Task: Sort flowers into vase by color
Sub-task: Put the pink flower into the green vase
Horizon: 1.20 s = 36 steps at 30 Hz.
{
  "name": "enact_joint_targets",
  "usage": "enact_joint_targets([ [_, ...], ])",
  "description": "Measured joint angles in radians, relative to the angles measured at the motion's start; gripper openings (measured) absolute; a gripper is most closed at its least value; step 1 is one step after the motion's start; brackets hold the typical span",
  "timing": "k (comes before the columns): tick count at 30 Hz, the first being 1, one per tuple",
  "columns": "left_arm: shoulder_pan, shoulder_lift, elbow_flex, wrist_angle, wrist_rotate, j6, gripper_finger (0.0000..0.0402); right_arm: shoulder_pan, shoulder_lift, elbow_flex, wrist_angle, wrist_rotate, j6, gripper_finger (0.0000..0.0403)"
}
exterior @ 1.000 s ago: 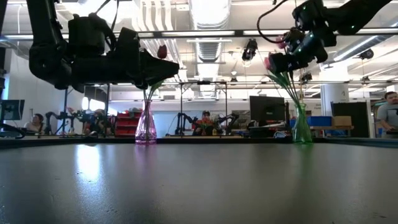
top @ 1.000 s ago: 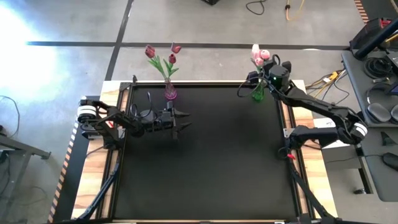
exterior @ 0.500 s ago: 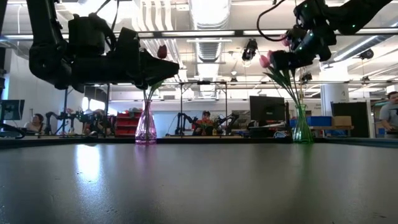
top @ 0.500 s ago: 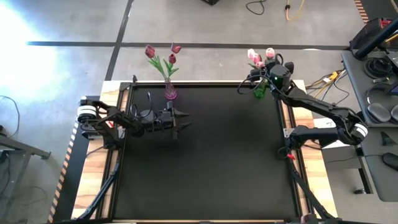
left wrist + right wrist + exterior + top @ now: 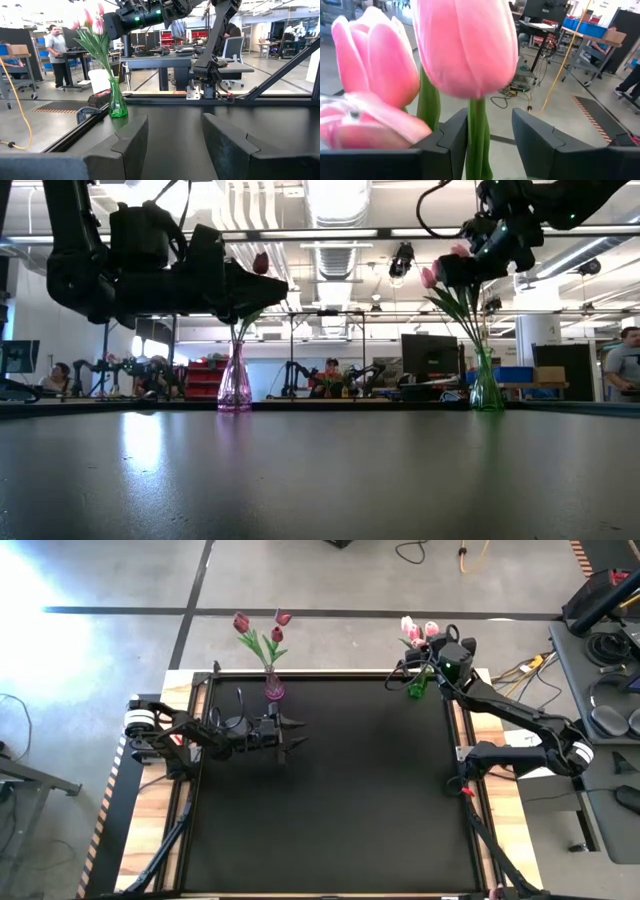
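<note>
Hovering beside the pink tulips point(image 5: 417, 630) in the green vase point(image 5: 417, 687) at the bench's point(image 5: 330, 800) far right corner, the right gripper point(image 5: 489, 145) is staying parted around one stem point(image 5: 477, 137); the left gripper point(image 5: 293, 733) is waiting open near the purple vase point(image 5: 273, 690) of maroon tulips point(image 5: 258, 624).

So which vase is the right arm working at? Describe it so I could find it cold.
Look along the far edge of the black table in the high view, where two vases stand. Go to the far right corner, under the right pincer: the green vase holding pink tulips. The other is a purple vase with dark red tulips, near the far left.
</note>
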Motion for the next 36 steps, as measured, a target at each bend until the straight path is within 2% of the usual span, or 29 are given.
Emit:
enact_joint_targets([
  [5, 0.0, 0.0, 0.0, 0.0, 0.0, -0.001, 0.0173, 0.0, -0.017, 0.0, -0.003, 0.0, 0.0, 0.0112],
  [13, 0.0, 0.0, 0.0, 0.001, 0.0, -0.008, 0.0173, 0.0, -0.009, -0.002, -0.032, 0.0, 0.0, 0.0016],
  [17, 0.0, 0.0, 0.0, 0.001, 0.0, -0.008, 0.0173, 0.0, 0.006, -0.003, -0.033, 0.002, 0.008, 0.0014],
  [20, 0.0, 0.0, 0.0, 0.001, 0.0, -0.008, 0.0173, 0.0, 0.013, -0.004, -0.027, 0.068, 0.003, 0.0015],
  [24, 0.0, 0.0, 0.002, 0.0, 0.001, -0.008, 0.0173, 0.0, 0.014, -0.004, -0.027, 0.095, -0.023, 0.0045],
  [32, 0.0, 0.0, 0.006, -0.001, 0.001, -0.008, 0.0173, 0.003, 0.014, 0.04, -0.072, 0.052, -0.043, 0.0156],
  [36, 0.0, 0.0, 0.006, -0.001, 0.002, -0.008, 0.0173, 0.003, 0.014, 0.081, -0.118, 0.047, -0.037, 0.0199],
])
